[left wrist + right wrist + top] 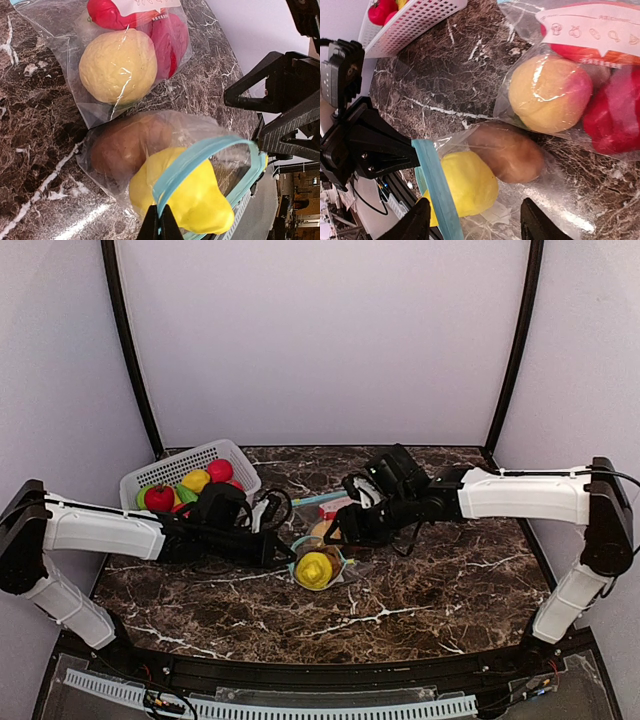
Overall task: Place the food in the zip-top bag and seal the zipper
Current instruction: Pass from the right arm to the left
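A clear zip-top bag with a teal zipper rim lies on the marble table, mouth open. A yellow toy food sits in the mouth and a brown one lies deeper inside. They also show in the right wrist view, yellow and brown. My left gripper is shut on the teal rim and holds it up. My right gripper is open above the bag, one finger on each side of the yellow food, holding nothing. From above, the yellow food sits between the two grippers.
A second clear bag just behind holds a yellow-pink fruit and red foods. A white lattice basket at the back left holds red, yellow and green toy foods. The right arm's black fingers hang over the bag.
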